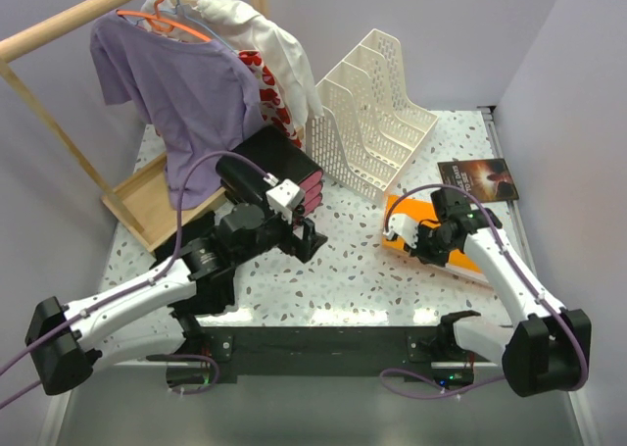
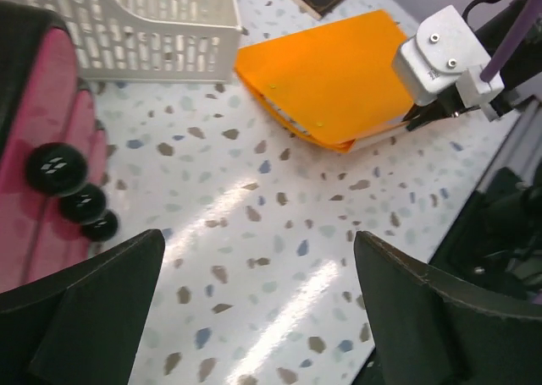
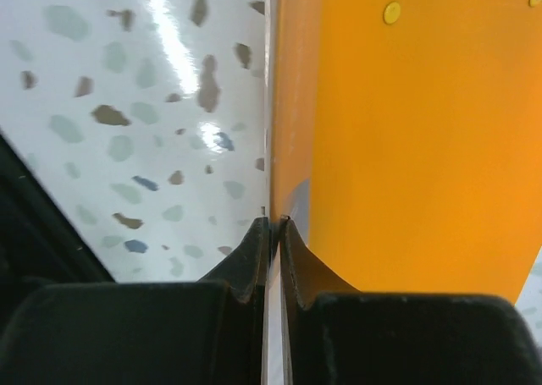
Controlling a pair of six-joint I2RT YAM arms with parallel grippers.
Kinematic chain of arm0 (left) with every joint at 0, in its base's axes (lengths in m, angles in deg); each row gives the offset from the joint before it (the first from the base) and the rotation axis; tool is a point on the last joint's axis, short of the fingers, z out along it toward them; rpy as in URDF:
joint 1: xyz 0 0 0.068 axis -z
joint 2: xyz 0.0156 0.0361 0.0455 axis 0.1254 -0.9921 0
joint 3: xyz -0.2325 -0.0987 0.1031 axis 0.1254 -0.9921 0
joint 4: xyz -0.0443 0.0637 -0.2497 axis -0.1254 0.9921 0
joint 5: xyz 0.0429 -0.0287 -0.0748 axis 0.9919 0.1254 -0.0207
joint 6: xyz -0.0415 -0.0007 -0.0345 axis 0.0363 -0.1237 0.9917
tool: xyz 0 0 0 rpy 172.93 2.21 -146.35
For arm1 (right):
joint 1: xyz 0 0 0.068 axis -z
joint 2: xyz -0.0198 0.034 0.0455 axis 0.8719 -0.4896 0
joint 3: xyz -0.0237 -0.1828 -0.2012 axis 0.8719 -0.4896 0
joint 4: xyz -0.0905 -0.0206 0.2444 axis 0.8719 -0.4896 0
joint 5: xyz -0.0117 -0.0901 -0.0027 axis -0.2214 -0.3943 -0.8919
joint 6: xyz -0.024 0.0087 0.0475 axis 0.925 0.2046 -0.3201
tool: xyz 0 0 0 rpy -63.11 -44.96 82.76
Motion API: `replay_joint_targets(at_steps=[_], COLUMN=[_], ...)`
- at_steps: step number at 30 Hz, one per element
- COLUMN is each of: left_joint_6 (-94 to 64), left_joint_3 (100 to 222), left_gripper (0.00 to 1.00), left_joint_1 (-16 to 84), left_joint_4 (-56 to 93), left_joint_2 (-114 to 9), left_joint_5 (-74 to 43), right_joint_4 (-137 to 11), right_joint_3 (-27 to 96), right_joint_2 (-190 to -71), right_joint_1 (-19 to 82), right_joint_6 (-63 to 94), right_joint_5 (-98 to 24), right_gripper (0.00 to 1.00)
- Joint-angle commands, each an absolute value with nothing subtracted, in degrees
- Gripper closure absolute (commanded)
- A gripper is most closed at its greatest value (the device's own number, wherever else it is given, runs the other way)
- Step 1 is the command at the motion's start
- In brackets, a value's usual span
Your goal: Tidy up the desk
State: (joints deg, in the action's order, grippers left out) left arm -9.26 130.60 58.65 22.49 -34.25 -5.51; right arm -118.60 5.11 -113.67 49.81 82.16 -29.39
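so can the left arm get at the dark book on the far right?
Probably not cleanly. The dark book lies past the orange folder, which the right claw is shut on, so the right arm stands across the open left claw's path.

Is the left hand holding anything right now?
No, the left hand is wide open above the speckled desk, with nothing between its fingers.

The right arm [image 1: 511, 274] hides part of the orange folder [image 1: 460, 262], and the dark book [image 1: 477, 179] shows unreadable lettering
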Motion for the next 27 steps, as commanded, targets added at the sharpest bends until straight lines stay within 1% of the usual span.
replay_joint_targets(at_steps=[1, 5, 9, 15, 18, 24, 27], left_joint_6=[8.7, 18.7, 31.1, 44.2, 48.7, 51.1, 53.1], left_joint_3=[129.8, 131.8, 131.8, 130.9, 132.7, 140.0, 140.3], left_gripper=[0.00, 0.00, 0.00, 0.00, 0.00, 0.00, 0.01], left_joint_1=[58.5, 58.5, 58.8, 60.9, 61.4, 62.8, 62.9], left_joint_4=[8.7, 8.9, 8.0, 4.0, 5.4, 13.0, 12.2], left_joint_2=[-39.1, -44.2, -49.2, -55.0, -59.4, -67.7, -69.3], left_joint_5=[-13.2, -13.7, -14.9, -13.9, -14.0, -15.1, -15.3], right_joint_4=[-130.0, -133.6, -137.3, -140.5, -141.1, -142.2, -143.9], right_joint_3=[10.3, 13.6, 16.7, 19.0, 18.8, 20.0, 21.8], right_joint_2=[-111.8, -110.4, -109.8, -108.5, -108.5, -107.5, -107.6], right_joint_1=[49.5, 49.5, 49.5, 49.5, 49.5, 49.5, 49.5], right_joint_6=[87.4, 88.9, 91.5, 93.2, 93.9, 94.3, 95.7], right_joint_5=[-16.7, -10.5, -6.5, -1.6, -1.2, 0.9, 3.4], right_gripper=[1.00, 1.00, 1.00, 1.00, 1.00, 1.00, 1.00])
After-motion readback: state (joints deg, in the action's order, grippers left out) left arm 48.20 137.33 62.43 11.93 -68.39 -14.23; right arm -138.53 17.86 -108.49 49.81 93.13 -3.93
